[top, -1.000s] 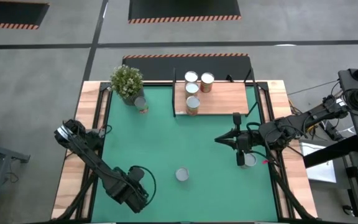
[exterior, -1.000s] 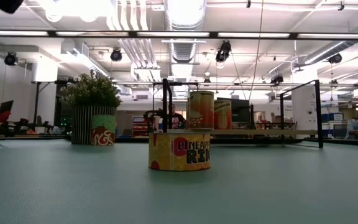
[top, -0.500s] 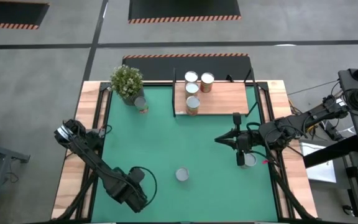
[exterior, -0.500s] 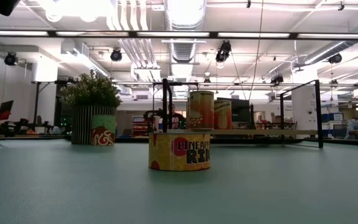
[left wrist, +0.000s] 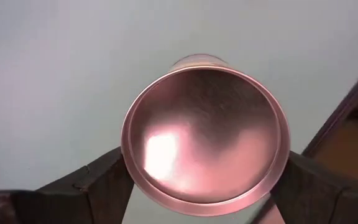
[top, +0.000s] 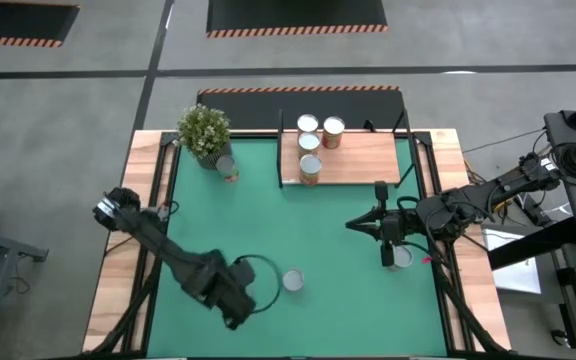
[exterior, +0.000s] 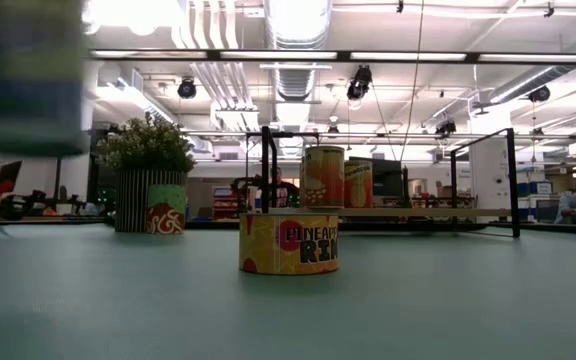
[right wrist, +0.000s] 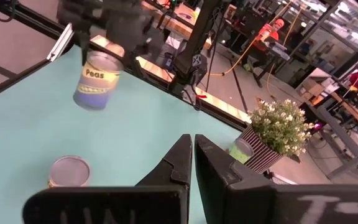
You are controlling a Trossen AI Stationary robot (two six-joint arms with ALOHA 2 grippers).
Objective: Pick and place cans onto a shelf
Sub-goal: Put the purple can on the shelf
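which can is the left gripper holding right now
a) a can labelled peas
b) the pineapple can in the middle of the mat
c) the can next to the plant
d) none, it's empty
a: the right wrist view shows the left gripper carrying a can labelled Peas above the mat, while the pineapple can stands on the mat.

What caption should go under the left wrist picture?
Left end effector gripping a can held above the mat.

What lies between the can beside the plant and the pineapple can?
Nothing: in the high view only bare green mat separates the plant-side can from the pineapple can.
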